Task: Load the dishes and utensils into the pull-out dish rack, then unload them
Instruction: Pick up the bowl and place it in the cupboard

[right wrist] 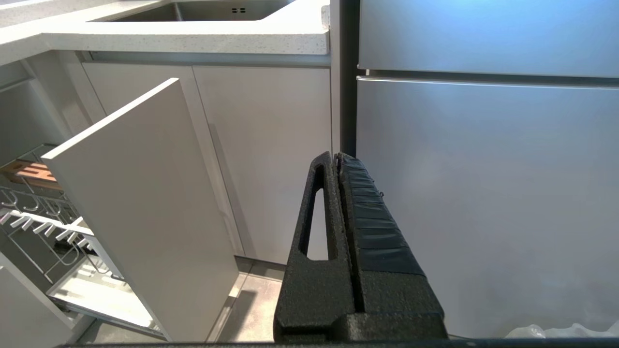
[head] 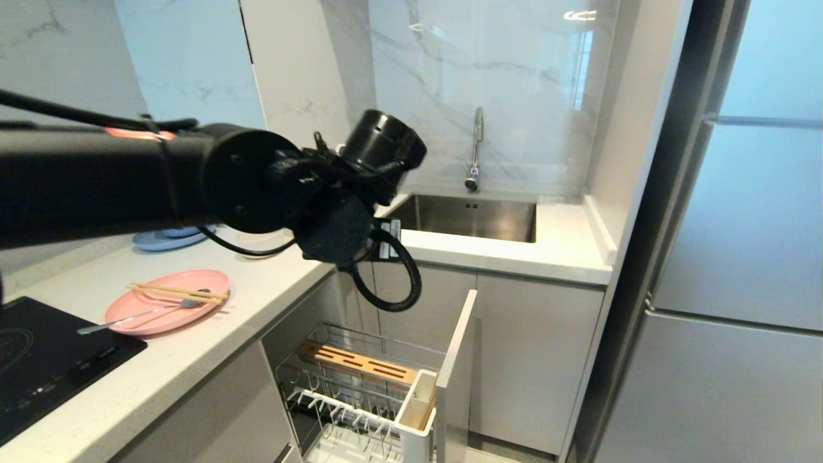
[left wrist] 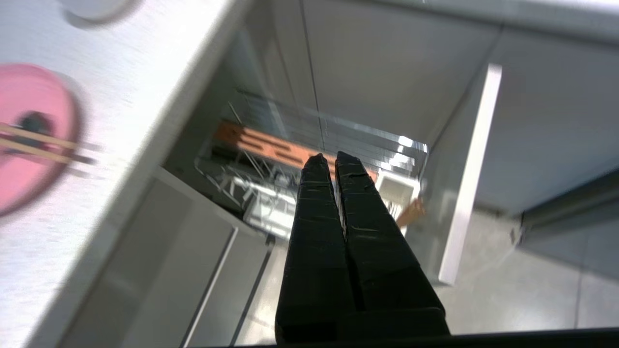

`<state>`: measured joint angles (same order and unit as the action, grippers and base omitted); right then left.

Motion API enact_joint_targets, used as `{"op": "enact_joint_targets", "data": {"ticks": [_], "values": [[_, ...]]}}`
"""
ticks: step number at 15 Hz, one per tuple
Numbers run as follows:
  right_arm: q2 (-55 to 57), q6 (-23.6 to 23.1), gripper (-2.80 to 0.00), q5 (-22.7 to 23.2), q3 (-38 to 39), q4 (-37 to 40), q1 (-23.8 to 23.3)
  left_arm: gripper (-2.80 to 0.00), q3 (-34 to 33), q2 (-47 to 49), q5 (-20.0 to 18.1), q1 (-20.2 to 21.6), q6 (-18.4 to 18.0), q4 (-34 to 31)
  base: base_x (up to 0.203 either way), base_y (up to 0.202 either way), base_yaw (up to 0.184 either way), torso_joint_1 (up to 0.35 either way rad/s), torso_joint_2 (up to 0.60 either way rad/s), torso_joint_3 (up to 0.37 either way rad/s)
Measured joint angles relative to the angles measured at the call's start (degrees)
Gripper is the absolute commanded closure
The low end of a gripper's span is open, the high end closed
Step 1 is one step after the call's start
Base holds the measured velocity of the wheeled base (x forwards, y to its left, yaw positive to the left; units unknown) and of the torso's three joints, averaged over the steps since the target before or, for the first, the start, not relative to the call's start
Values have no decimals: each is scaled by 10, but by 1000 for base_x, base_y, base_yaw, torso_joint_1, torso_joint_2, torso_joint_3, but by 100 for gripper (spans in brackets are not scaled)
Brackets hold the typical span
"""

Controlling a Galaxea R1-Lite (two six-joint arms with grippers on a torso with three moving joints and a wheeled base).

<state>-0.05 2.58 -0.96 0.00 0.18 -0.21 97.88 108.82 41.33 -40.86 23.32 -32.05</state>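
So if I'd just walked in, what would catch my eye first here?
Probably the big black left arm stretching across the view above the counter, its hand shut and empty over the pulled-out rack below. Next, the pink plate on the counter with chopsticks and a spoon lying on it. The right hand hangs shut beside the fridge.

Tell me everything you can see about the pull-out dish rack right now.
The pull-out dish rack stands pulled out from under the counter, left of the sink cabinet. It is a chrome wire basket with rows of upright prongs, a slotted light-wood strip across the back, a white utensil cup at the front corner, a white drip tray below and a pale grey front panel. No dishes show in it.
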Motion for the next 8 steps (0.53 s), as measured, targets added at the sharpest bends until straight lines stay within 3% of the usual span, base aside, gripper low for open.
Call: {"op": "enact_joint_targets", "data": {"ticks": [6,8], "values": [[0,0,0,0,0,0,0,0,31,-109,-14,117,-88,0,0,0,0,0,0,0],[0,0,0,0,0,0,0,0,60,-126,-56,170,-109,0,0,0,0,0,0,0]]}}
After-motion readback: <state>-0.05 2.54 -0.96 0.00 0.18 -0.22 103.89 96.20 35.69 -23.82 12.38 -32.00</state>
